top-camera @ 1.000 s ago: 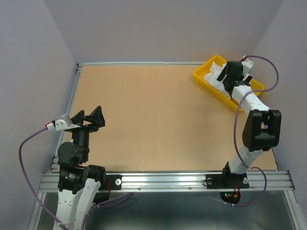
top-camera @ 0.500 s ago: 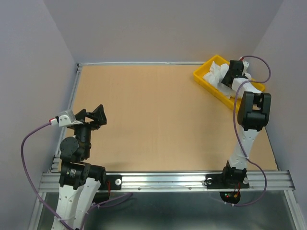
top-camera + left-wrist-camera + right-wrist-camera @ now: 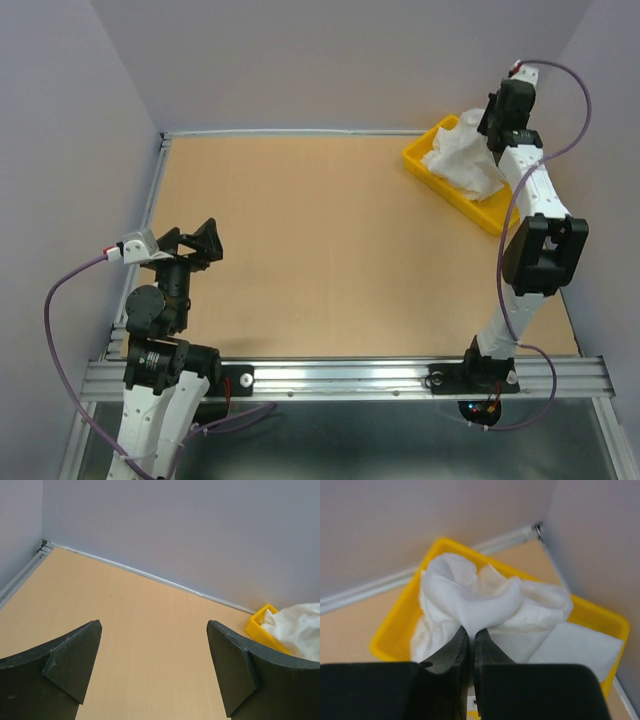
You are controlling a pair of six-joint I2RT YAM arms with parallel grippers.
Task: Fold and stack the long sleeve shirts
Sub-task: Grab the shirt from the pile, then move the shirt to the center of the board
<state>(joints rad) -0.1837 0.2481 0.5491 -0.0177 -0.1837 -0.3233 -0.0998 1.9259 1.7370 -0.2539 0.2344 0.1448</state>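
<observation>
My right gripper [image 3: 470, 631] has its two fingers pressed together on a fold of the plain white thin-fabric long sleeve shirt [image 3: 487, 600]. It holds the cloth in a bunch above the yellow rectangular plastic tray [image 3: 395, 630], which stands at the far right corner of the light brown wooden table [image 3: 320, 250]. The lower part of the cloth hangs down into the tray.

To do this step well, I think I must lift straight up until the hanging cloth is free of the tray's rim, and only then carry it toward the middle of the table. If I pull sideways too early, the cloth may drag the tray along. The pinch takes only a small fold, so I should move slowly.

My left gripper [image 3: 154, 624] hangs over the near left part of the table with its fingers wide apart and nothing between them, well apart from the shirt.

I count one tray and two grippers. For shirts, I see one crumpled mass and one flatter white piece [image 3: 575, 647] beside it. Whether that is a second shirt I cannot tell.
</observation>
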